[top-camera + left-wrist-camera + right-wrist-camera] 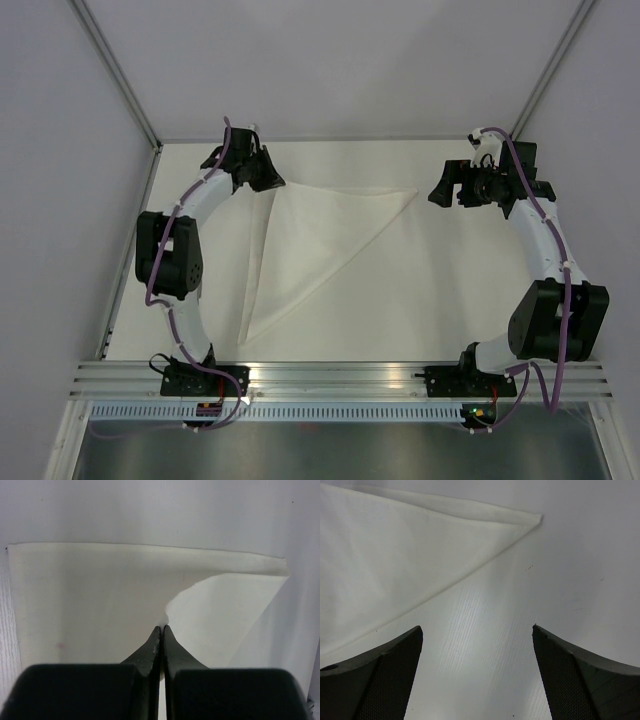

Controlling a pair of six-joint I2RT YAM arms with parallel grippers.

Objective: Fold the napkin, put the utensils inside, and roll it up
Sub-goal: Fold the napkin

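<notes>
The left fingers (pixel 150 652) pinch the far left corner of the napkin (pixel 320 235) tight, and the right fingers (pixel 380 675) stand wide open near its pointy right tip.

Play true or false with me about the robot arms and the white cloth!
1. The napkin is folded into a triangle. True.
2. The right gripper is shut. False: it is wide open, above the bare table beside the napkin's corner.
3. The left gripper is shut. True: it pinches the napkin's edge.
4. A fork lies on the napkin. False: no utensils are in view.
5. The napkin is rolled up. False: it lies spread out, unrolled.
</notes>
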